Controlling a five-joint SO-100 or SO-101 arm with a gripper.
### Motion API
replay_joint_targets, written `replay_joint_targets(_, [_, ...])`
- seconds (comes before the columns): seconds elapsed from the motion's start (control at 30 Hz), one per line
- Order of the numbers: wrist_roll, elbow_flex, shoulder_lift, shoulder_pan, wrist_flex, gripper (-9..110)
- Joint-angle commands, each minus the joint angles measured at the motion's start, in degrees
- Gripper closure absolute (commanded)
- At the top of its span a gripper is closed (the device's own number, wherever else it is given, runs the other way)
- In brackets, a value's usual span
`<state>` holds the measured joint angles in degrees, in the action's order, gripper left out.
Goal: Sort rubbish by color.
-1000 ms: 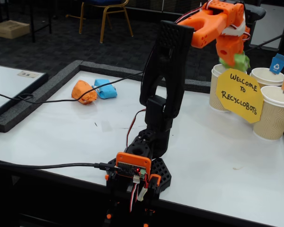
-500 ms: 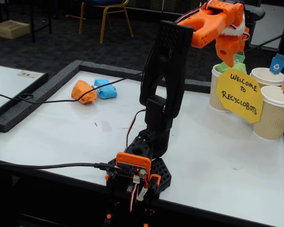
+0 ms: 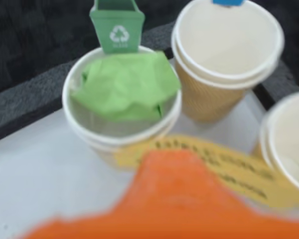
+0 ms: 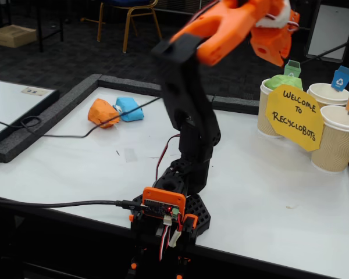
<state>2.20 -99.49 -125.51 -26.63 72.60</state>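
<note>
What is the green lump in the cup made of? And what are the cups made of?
The green wad looks like crumpled paper: matte, with sharp folds and creases. The cup holding it seems to be a paper cup, white inside with a rolled rim. The cup next to it has a tan outer wall, probably ribbed cardboard, though the wrist view is too blurred to be sure.
</note>
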Motion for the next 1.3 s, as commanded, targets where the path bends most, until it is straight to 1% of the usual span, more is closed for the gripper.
replay_joint_targets(0.0, [1.41, -3.78, -19.78, -1.76, 0.88, 101])
replay_joint_targets(0.27, [1.41, -10.99, -37.97, -1.85, 7.21, 101])
replay_joint_targets(0.53, [1.41, -20.21, -46.93, -4.22, 8.09, 101])
replay_joint_targets(0.83, [1.41, -20.48, -52.38, -4.92, 12.39, 101])
replay_joint_targets(1.13, [1.41, -19.16, -52.47, -5.1, 12.57, 101])
replay_joint_targets(1.27, [1.41, -18.9, -52.38, -2.46, 12.3, 101])
